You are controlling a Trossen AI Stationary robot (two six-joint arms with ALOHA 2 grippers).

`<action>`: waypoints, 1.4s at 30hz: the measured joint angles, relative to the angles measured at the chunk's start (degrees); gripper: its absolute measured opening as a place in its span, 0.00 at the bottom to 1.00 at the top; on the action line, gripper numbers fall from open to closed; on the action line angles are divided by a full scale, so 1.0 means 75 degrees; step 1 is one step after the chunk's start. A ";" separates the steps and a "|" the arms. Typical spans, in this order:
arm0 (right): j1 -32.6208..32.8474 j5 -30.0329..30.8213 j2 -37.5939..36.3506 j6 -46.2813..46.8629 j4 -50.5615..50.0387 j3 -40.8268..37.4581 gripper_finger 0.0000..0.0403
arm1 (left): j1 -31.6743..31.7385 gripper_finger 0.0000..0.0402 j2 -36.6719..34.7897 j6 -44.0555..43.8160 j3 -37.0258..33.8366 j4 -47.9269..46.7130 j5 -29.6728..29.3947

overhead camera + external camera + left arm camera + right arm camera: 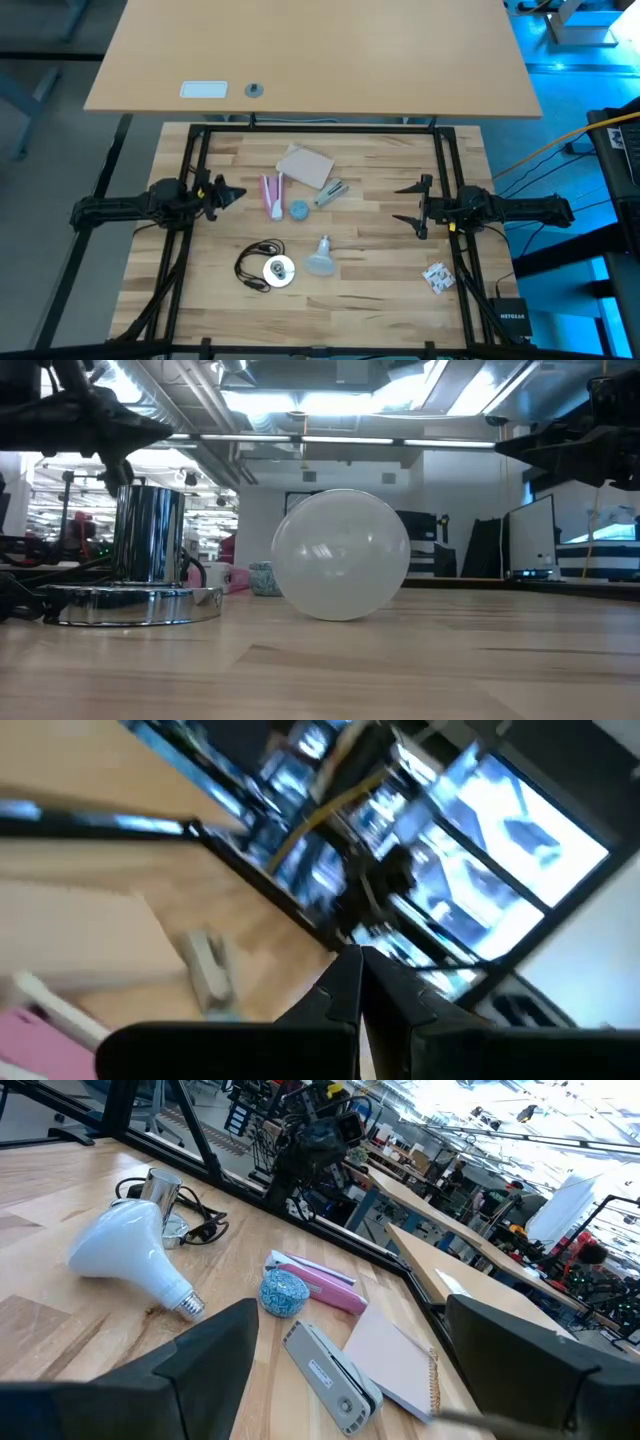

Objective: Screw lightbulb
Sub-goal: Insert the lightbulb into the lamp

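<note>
- high view: the bulb [320, 257] lies on its side on the wood-plank table [380, 270], smooth pale dome toward the near edge, narrow base pointing away, just beside a round silver disc [279, 271] with a black cord [250, 265]. left gripper [236, 192] pressed together; right gripper [402, 203] spread, both well apart from the bulb.
- low view: the dome looks glossy and round; the disc's chrome post [148, 530] shines.
- left wrist view: the fingers [335, 990] meet at the tips.
- right wrist view: ribbed screw base [187, 1304], blue round cap [283, 1292], grey stapler [332, 1377], spiral pad [397, 1362].
</note>
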 joint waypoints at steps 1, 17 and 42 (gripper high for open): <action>-0.0001 0.0000 0.0000 0.0000 0.0000 0.0000 0.81 | 0.0000 0.00 0.0002 0.0096 0.0000 0.0074 -0.0265; 0.0000 0.0001 -0.0001 -0.0003 0.0000 0.0000 0.81 | 0.0000 0.00 0.0058 0.1234 0.0003 -0.0381 -0.1539; 0.0000 0.0003 -0.0002 -0.0003 0.0000 0.0000 0.81 | 0.0006 0.51 0.1776 0.5160 0.0897 0.1010 -0.1073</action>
